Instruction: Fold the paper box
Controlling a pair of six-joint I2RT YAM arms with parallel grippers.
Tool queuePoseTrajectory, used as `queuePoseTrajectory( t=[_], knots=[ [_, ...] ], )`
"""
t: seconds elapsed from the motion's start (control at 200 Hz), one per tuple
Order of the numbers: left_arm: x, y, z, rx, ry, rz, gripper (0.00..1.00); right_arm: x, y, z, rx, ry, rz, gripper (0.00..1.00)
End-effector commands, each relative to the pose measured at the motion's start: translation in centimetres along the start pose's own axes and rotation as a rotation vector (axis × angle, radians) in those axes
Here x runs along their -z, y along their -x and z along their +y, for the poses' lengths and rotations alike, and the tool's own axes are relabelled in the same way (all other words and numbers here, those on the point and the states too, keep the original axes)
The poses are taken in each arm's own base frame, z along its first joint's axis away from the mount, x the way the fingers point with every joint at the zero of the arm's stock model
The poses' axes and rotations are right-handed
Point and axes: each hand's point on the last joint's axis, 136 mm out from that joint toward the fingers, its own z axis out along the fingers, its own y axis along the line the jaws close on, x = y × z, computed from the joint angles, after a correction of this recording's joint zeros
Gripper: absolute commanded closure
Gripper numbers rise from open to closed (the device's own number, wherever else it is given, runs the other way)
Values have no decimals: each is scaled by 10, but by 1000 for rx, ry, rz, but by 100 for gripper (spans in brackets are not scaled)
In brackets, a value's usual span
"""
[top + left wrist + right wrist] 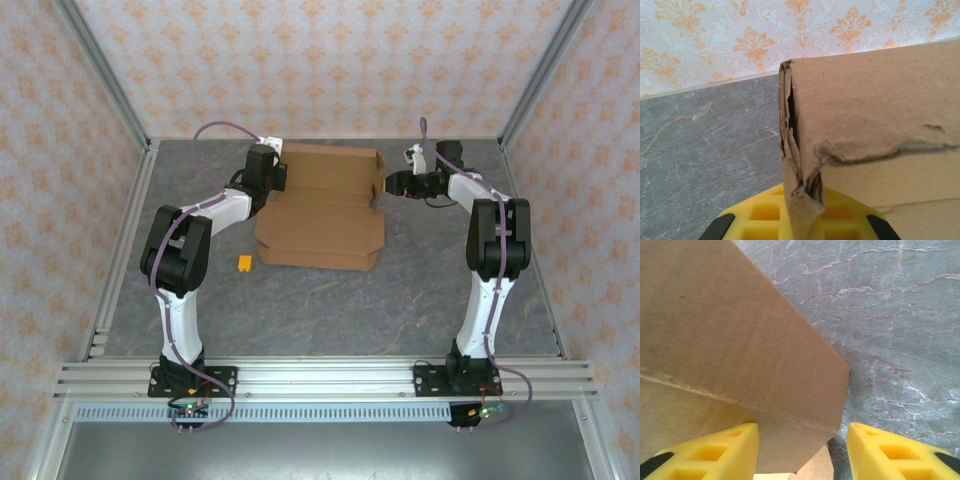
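The paper box (320,205) is a brown cardboard sheet, partly folded, lying at the back middle of the grey table. My left gripper (276,176) is at its back left corner. In the left wrist view, the left gripper (802,202) is shut on a crumpled, doubled edge of the paper box (875,110). My right gripper (386,184) is at the box's right edge. There the right gripper (802,445) stands open at a flap of the paper box (740,355). Its left finger (720,450) is against the flap, and its right finger (890,450) stands apart from it.
A tiny orange-yellow piece (244,263) lies on the table left of the box's front edge. Patterned walls close in the back and sides. An aluminium rail (320,378) carrying the arm bases runs along the near edge. Bare grey table (330,310) lies in front of the box.
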Motion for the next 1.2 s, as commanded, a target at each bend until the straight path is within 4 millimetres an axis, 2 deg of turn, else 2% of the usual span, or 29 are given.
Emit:
queuePoseTrajectory(
  t=[0.0, 0.37, 0.635, 0.89, 1.195],
  knots=[
    [0, 10, 0, 7, 11, -10, 100, 3, 7, 31, 92, 65, -5, 50],
    [1, 11, -1, 8, 5, -9, 100, -16, 19, 47, 142, 88, -8, 54],
    [2, 12, -1, 4, 2, -11, 100, -20, 36, 32, 172, -16, -120, 52],
    [1, 11, -2, 0, -1, -7, 100, -19, 49, 27, 220, -95, -206, 44],
    [-1, 10, -3, 0, -4, -5, 100, -26, 57, 32, 271, -104, -240, 43]
  ],
)
